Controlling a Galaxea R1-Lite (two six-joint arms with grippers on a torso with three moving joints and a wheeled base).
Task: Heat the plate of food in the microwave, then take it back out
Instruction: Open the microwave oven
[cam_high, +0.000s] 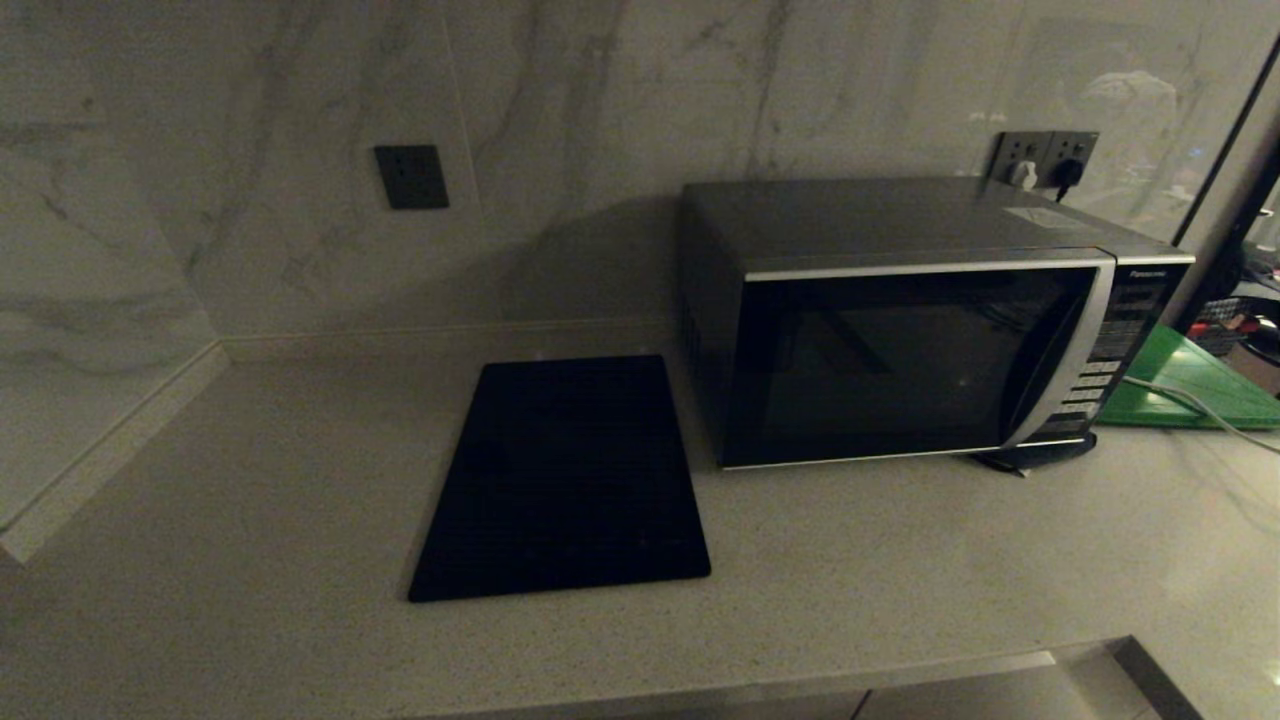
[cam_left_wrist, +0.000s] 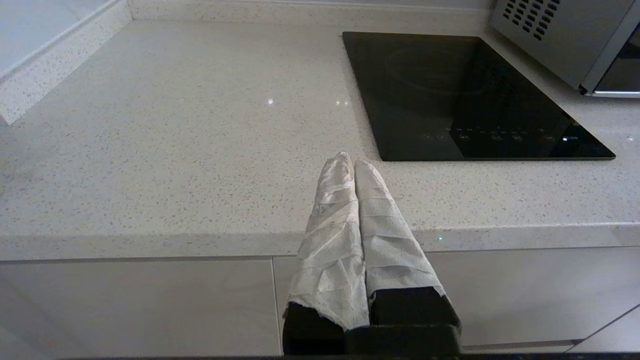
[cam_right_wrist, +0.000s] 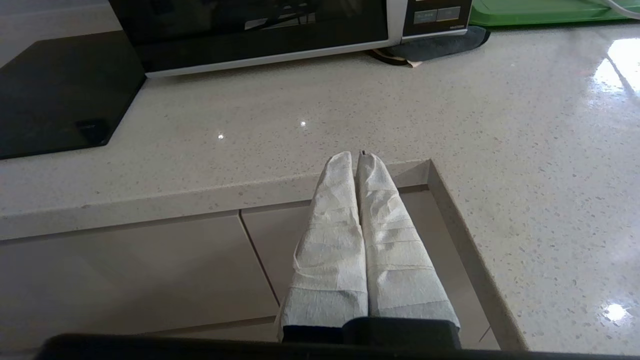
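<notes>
1. I see the pale speckled worktop (cam_high: 900, 560) filling most of the head view, with a marbled wall behind it.
2. The microwave (cam_high: 900, 340) stands at the back right of the worktop, its black glass door closed and its button panel on the right side. I cannot see the plate of food in any view.
3. A flat black slab (cam_high: 560, 480) lies on the worktop just left of the microwave, close beside it.
4. A green board (cam_high: 1190, 385) lies to the right of the microwave, with a pale cable across it.
5. My left gripper (cam_left_wrist: 350, 162) hangs in front of the worktop's front edge, its wrapped fingers (cam_left_wrist: 330, 220) pressed together, holding nothing and touching nothing.
6. My right gripper (cam_right_wrist: 356, 159) hangs before the worktop edge at a notch in it, in front of the microwave; its wrapped fingers (cam_right_wrist: 332, 235) are pressed together and empty.
</notes>
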